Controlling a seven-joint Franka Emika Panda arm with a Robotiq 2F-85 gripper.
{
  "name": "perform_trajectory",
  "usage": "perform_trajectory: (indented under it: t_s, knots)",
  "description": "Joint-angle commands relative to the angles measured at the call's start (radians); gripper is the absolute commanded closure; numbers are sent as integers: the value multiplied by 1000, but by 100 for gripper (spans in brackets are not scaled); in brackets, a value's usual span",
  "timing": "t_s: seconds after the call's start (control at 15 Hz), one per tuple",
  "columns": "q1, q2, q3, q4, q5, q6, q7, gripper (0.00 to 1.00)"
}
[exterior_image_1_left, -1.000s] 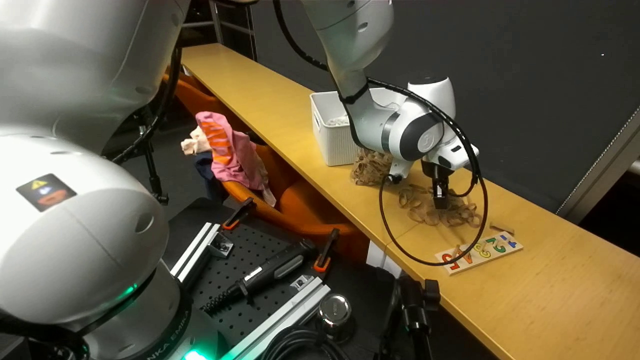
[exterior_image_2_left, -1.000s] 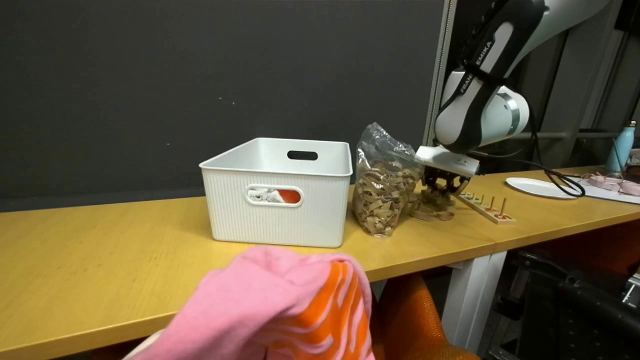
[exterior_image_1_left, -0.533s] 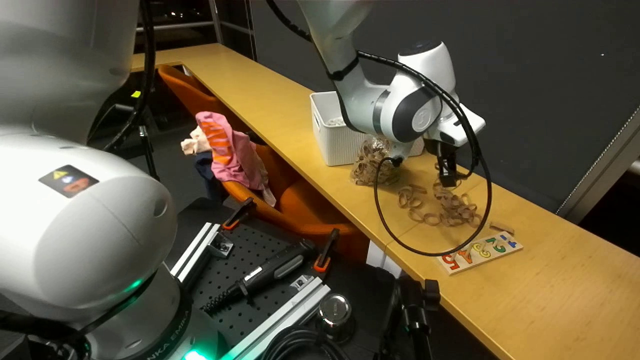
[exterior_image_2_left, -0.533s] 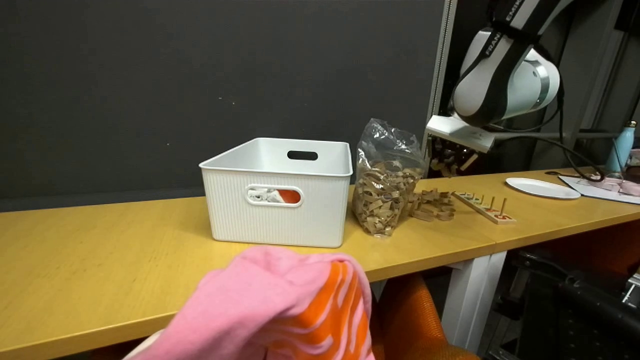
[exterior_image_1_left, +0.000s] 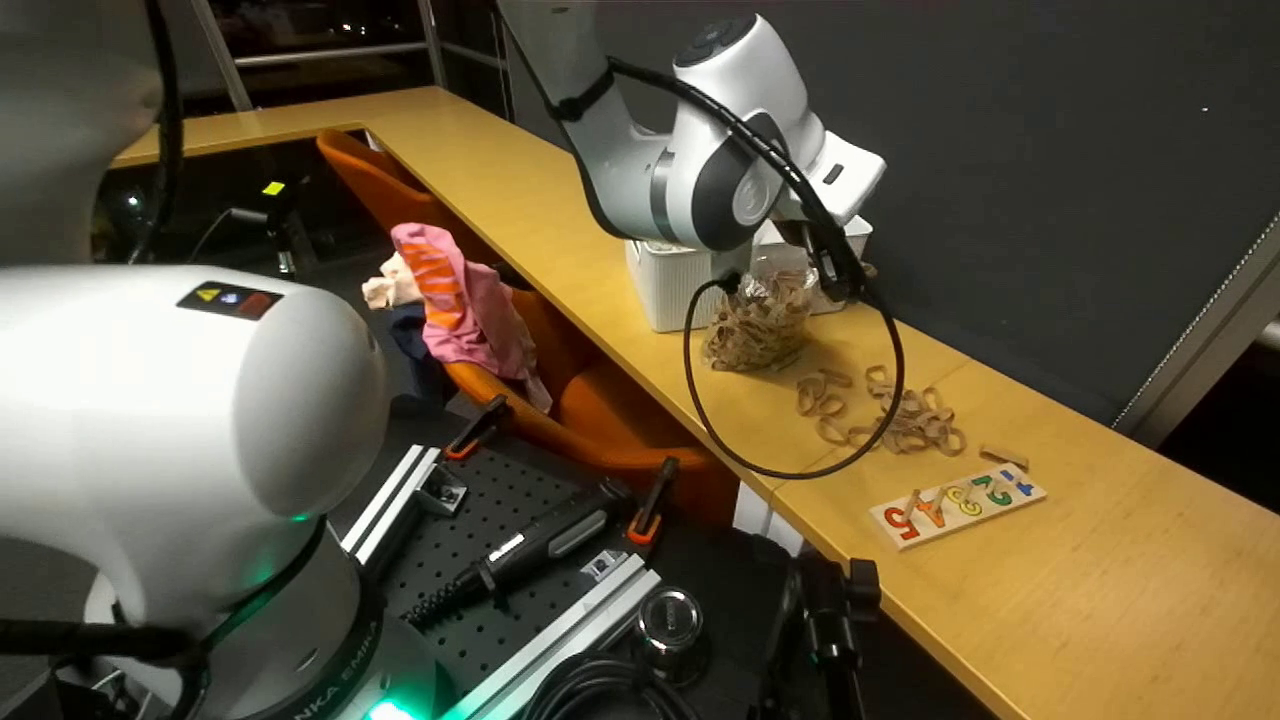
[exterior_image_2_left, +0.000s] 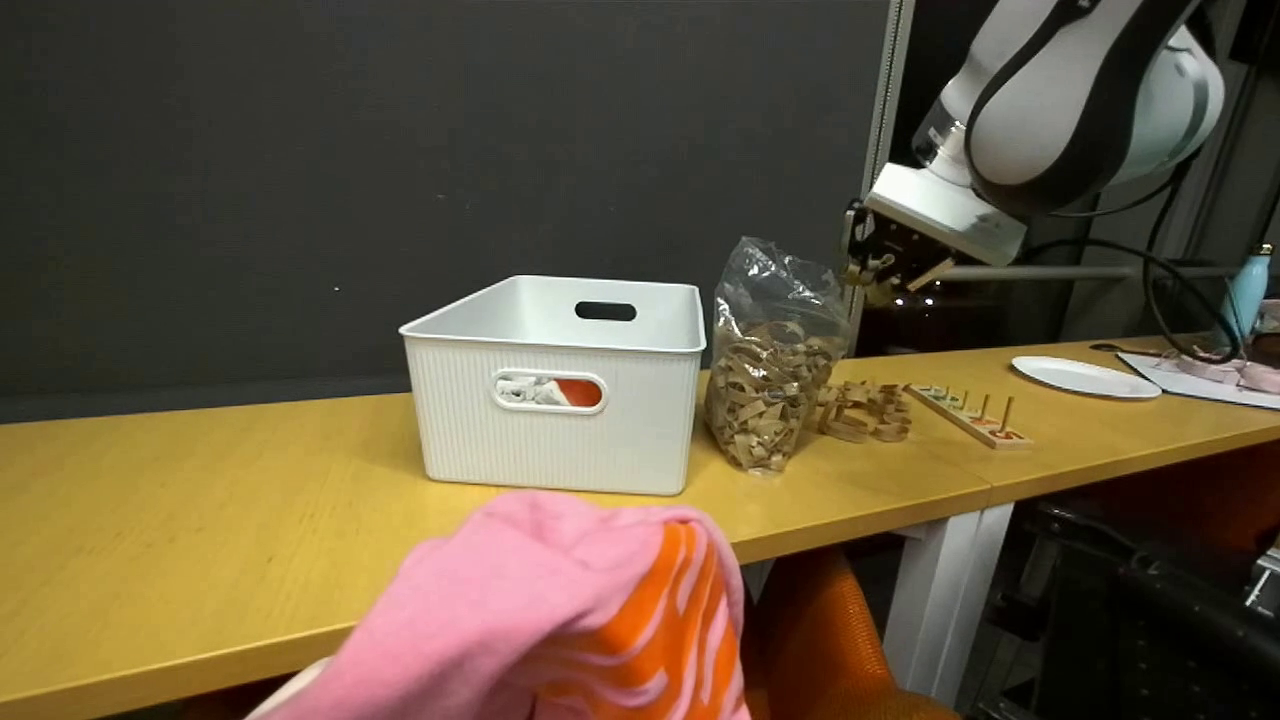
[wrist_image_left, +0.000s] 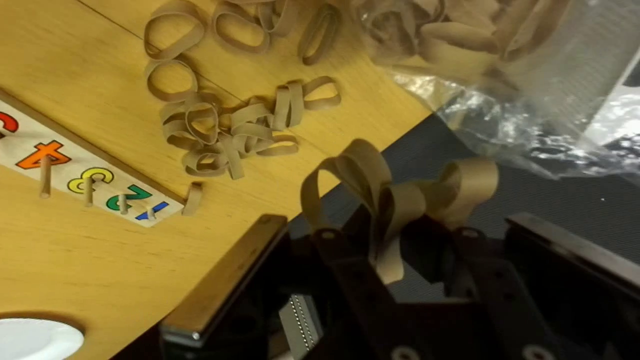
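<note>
My gripper (wrist_image_left: 387, 225) is shut on a small bunch of tan bands (wrist_image_left: 365, 172), whose loops stick out past the fingertips. In both exterior views the gripper (exterior_image_1_left: 838, 268) (exterior_image_2_left: 880, 262) is tilted and raised above the table. A clear plastic bag (exterior_image_2_left: 768, 395) (exterior_image_1_left: 757, 325) full of tan bands stands upright on the table, close to the gripper and below it. It also shows in the wrist view (wrist_image_left: 460, 47). A loose pile of tan bands (exterior_image_1_left: 912, 418) (wrist_image_left: 240, 132) lies on the table beside the bag.
A white ribbed box (exterior_image_2_left: 550, 430) stands beside the bag. A wooden number board with pegs (exterior_image_1_left: 930, 508) lies past the loose bands. A white plate (exterior_image_2_left: 1085, 377) is farther along. A dark wall panel (exterior_image_1_left: 1050, 200) stands behind the table. Pink cloth (exterior_image_1_left: 470, 300) hangs over an orange chair.
My gripper has risen from the loose bands with some in its grasp, moved toward the box and bag side in the exterior view, and tilted. The loose pile stays on the table.
</note>
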Motion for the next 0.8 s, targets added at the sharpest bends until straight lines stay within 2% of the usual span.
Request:
perform_trajectory:
  t_s: [0.0, 0.27, 0.4, 0.73]
  knots:
    - [202, -92, -185, -78, 3, 52, -73, 97]
    - [320, -87, -273, -39, 0, 32, -105, 97]
    - [360, -76, -293, -13, -1, 19, -112, 97]
    - [366, -65, -249, 35, -13, -21, -105, 97]
